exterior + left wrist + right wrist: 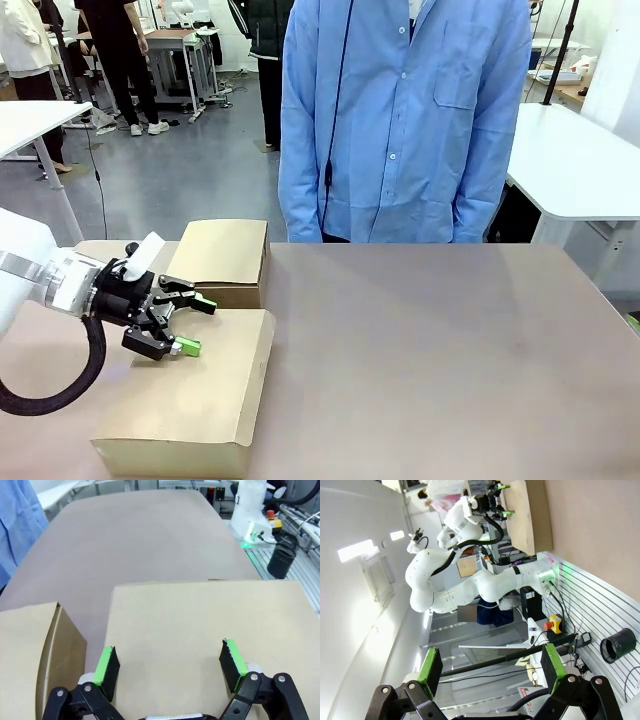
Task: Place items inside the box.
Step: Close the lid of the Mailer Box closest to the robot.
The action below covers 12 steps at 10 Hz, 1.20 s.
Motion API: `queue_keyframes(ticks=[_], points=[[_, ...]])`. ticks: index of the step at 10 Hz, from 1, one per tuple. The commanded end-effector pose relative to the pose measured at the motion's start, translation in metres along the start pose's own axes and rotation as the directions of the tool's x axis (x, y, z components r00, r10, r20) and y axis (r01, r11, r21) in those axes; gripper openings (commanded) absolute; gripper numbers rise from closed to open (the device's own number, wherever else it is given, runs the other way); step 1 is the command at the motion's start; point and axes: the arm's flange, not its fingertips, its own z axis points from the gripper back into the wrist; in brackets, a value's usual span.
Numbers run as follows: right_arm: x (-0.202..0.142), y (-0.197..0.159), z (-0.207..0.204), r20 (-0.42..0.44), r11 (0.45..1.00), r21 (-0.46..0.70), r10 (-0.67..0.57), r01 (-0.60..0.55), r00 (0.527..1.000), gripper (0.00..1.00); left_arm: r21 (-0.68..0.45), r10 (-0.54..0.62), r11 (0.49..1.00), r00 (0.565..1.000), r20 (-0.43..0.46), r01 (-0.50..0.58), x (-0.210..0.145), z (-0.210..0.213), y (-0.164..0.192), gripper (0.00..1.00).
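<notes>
At 8 o'clock on the table [450,340] | left claw [193,324] wide, empty, over the box [200,400] flap | right claw [490,667] wide, empty | advice: pinch flap edge squarely, lift slowly.

Left pincer [188,326] above box flap [200,400]

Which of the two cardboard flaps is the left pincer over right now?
The near flap, the larger one toward the robot. The open left pincer hangs above it; the far flap lies beyond, by the person.

Both hands [186,322] [490,667] open, empty.
</notes>
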Motion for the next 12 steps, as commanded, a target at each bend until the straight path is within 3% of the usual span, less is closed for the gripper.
queue_keyframes(ticks=[1,3,5,6,8,9,10,11,12], points=[[0.0,0.006,0.004,-0.005,1.0,0.014,0.002,-0.002,1.0,1.0,0.045,-0.012,0.999,1.0,-0.016,0.012,0.004,-0.021,-0.204,1.0],[0.0,0.006,0.004,-0.005,1.0,0.014,0.002,-0.002,1.0,1.0,0.045,0.041,0.998,0.998,0.043,-0.043,0.024,-0.003,-0.196,1.0],[0.0,0.006,0.004,-0.005,1.0,0.014,0.002,-0.002,1.0,1.0,0.142,0.274,0.947,0.955,0.114,-0.288,0.067,0.037,-0.174,1.0],[0.0,0.006,0.004,-0.005,1.0,0.014,0.002,-0.002,1.0,1.0,0.142,0.43,0.883,0.893,0.137,-0.447,0.087,0.068,-0.158,1.0],[0.0,0.006,0.004,-0.005,1.0,0.014,0.002,-0.002,1.0,1.0,0.149,0.62,0.75,0.764,0.178,-0.644,0.105,0.137,-0.132,1.0],[0.0,0.006,0.004,-0.005,1.0,0.014,0.002,-0.002,1.0,1.0,0.032,0.716,0.68,0.672,0.187,-0.733,0.106,0.165,-0.123,1.0],[0.0,0.006,0.004,-0.005,1.0,0.014,0.002,-0.002,1.0,1.0,-0.06,0.799,0.588,0.568,0.199,-0.807,0.1,0.19,-0.109,1.0],[0.0,0.006,0.004,-0.005,1.0,0.014,0.002,-0.002,1.0,1.0,-0.086,0.881,0.441,0.412,0.231,-0.894,0.087,0.215,-0.089,1.0],[0.0,0.006,0.004,-0.005,1.0,0.014,0.002,-0.002,1.0,1.0,-0.146,0.924,0.339,0.3,0.235,-0.929,0.071,0.232,-0.075,1.0]])
